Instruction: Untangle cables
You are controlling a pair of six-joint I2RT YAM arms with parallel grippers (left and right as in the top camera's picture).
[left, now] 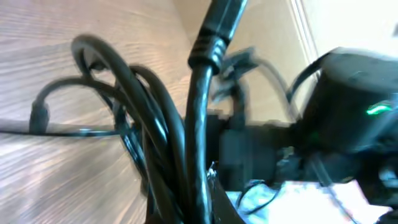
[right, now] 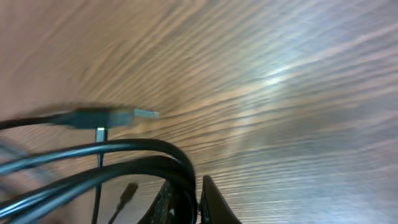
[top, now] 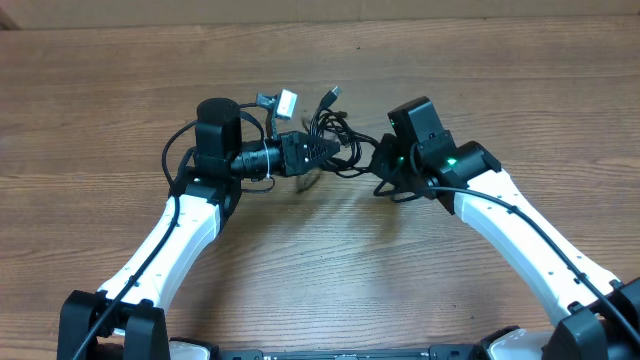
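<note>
— Where's the tangle?
— The cables (top: 335,135) sit bunched mid-desk (top: 330,270), right between the two arms.
— Both got hold?
— No. The left gripper (top: 322,150) is clamped on the bundle from one side, and the right gripper (top: 377,163) is letting go of cords at the other. A silver-tipped plug (right: 144,114) sticks out free.

No txt, brand, nr or sign is coming through legibly in any view. Small white piece (top: 287,101) by the cables (top: 335,135) is showing no readable print, too small to tell. Green light (top: 452,162) is glowing on the right arm w/ no marking beside it. Wrist views are showing too blurry for lettering.
</note>
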